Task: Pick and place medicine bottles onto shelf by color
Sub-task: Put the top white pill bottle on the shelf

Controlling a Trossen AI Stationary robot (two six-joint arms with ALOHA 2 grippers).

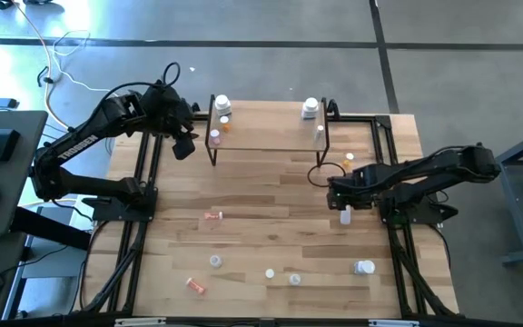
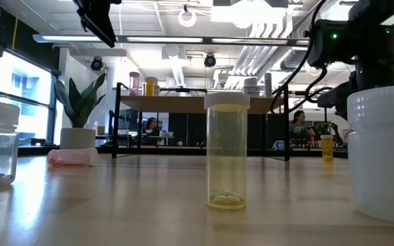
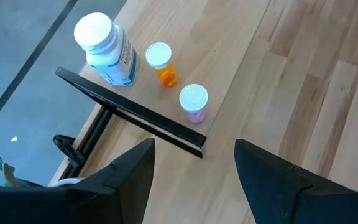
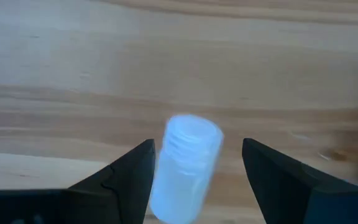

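Observation:
The shelf (image 1: 266, 136) stands at the table's far middle. On its left end are a white bottle (image 3: 104, 50), an orange one (image 3: 161, 62) and a pink one (image 3: 194, 102). On its right end are two white bottles (image 1: 310, 108). My left gripper (image 3: 194, 168) hovers open just left of the shelf's left end with nothing between its fingers. My right gripper (image 4: 197, 180) points down, open, over a white bottle (image 4: 185, 165) on the table near the right edge. Its fingers stand on either side of that bottle.
Loose bottles are scattered on the table: a pink one (image 1: 212, 216), an orange one (image 1: 195, 285), small pale ones (image 1: 270, 272), a white one (image 1: 364, 267), and an orange one (image 1: 349, 159) by the shelf's right legs. Black frame rails (image 1: 139, 227) run along both sides.

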